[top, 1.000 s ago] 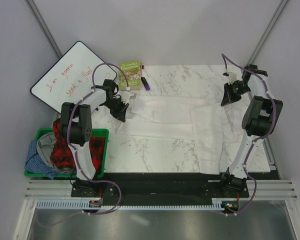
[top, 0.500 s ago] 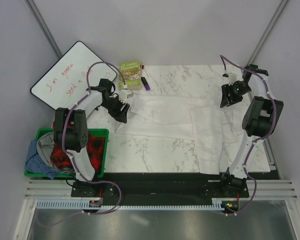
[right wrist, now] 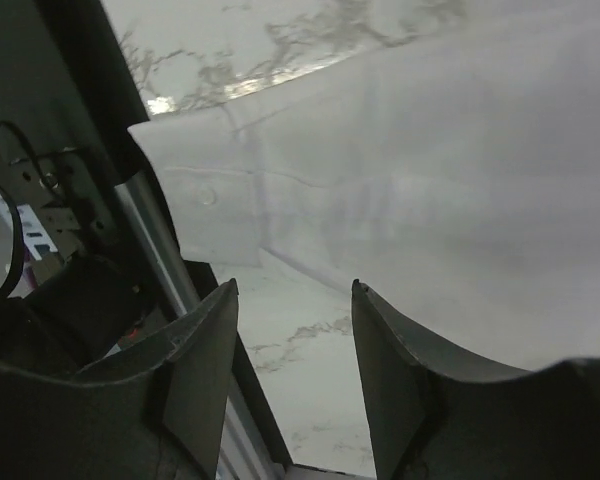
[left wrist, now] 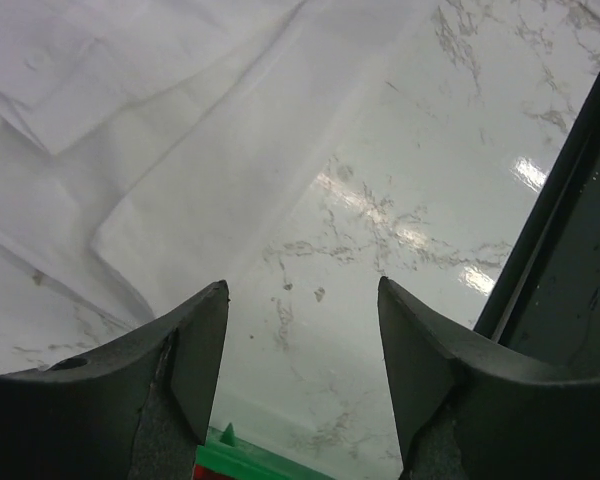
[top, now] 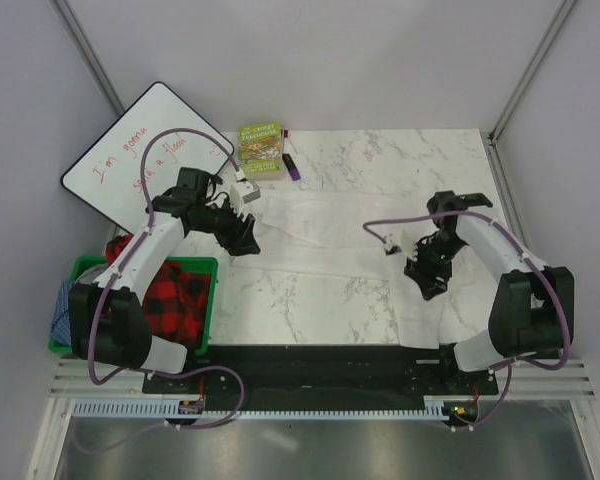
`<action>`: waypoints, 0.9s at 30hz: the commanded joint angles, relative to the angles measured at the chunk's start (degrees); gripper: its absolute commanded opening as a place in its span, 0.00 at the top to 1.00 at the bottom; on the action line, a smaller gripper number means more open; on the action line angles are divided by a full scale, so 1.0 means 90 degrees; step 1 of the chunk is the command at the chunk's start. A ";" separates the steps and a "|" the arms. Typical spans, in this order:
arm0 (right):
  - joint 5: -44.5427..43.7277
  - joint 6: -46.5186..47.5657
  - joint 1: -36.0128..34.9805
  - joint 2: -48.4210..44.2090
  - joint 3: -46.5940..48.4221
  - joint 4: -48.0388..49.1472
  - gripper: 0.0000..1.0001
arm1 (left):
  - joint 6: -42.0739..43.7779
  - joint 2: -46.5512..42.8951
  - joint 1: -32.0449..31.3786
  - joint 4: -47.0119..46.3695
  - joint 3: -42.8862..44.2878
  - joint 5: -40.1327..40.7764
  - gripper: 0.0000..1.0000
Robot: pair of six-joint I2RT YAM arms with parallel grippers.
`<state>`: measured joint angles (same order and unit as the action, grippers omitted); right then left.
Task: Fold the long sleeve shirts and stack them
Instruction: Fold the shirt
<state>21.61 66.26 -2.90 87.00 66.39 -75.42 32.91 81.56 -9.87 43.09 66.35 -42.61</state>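
Observation:
A white long sleeve shirt [top: 330, 235] lies spread flat across the marble table, one sleeve running down toward the near right. My left gripper [top: 245, 238] hovers at the shirt's left edge. It is open in the left wrist view [left wrist: 300, 290], with only bare marble between its fingers and the shirt [left wrist: 130, 130] ahead to the left. My right gripper [top: 427, 283] hangs over the shirt's right part, near the sleeve. In the right wrist view it [right wrist: 292, 285] is open and empty, with the shirt [right wrist: 430, 180] beyond the fingertips.
A green book [top: 261, 148] and a purple marker [top: 291, 167] lie at the table's far edge. A whiteboard [top: 140, 150] leans at the far left. A green bin [top: 212, 290] left of the table holds red plaid cloth [top: 175, 295] and other clothes.
Both grippers have opened and let go of the shirt. The right gripper swung from the far right edge toward the near side, over the shirt. The left arm has stretched out; its gripper rose.

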 commanded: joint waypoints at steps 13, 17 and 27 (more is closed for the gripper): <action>-0.1198 0.0352 -0.3915 -0.1180 -0.2434 0.2187 0.42 | -0.0629 -0.0673 0.0022 -0.0452 -0.0926 -0.0129 0.31; -0.1442 0.0615 -0.4491 -0.1502 -0.2971 0.2558 0.40 | -0.0619 -0.0732 0.0022 -0.0462 -0.0975 -0.0119 0.30; -0.1708 0.0959 -0.4854 -0.1542 -0.3705 0.3038 0.49 | -0.0609 -0.0683 0.0061 -0.0471 -0.1005 -0.0119 0.29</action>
<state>6.52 73.63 -45.87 72.12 34.68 -51.59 28.93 76.36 -9.72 40.16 57.12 -42.39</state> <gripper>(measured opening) 0.573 0.703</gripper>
